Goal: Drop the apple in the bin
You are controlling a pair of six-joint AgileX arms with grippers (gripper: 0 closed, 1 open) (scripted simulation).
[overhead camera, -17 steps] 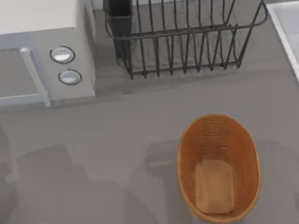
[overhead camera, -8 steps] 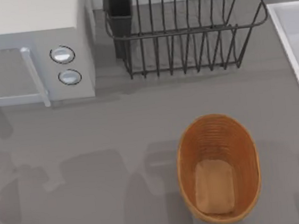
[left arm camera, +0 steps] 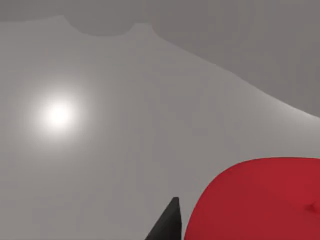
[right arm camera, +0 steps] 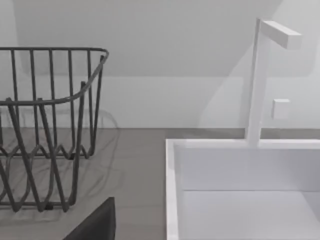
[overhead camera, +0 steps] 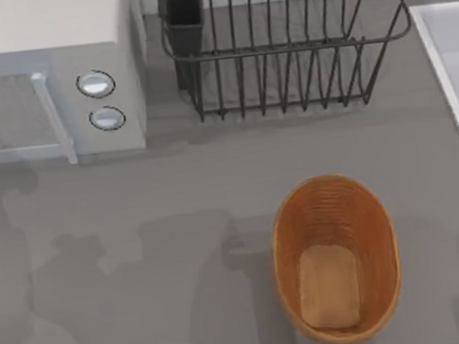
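The apple (left arm camera: 260, 200), bright red and round, sits large and close in the left wrist view, over bare grey table. My left gripper (left arm camera: 235, 225) is shut on it, and one black fingertip (left arm camera: 169, 222) rests against the apple's side. The bin (overhead camera: 331, 198), an oval orange-brown woven basket with a paler flat bottom, stands at the table's front right in the top view with nothing in it. A dark part of my right gripper (right arm camera: 95, 225) shows in the right wrist view, facing the sink and the rack.
A black wire dish rack (overhead camera: 282, 51) stands at the back, also seen in the right wrist view (right arm camera: 45, 125). A microwave (overhead camera: 39, 77) fills the back left. A white sink (overhead camera: 457, 74) with a faucet (right arm camera: 260, 75) runs along the right edge. Arm shadows lie on the table's left front.
The arm shadows on the table have slid to the right, toward the bin. The bin, the rack and the microwave have not moved.
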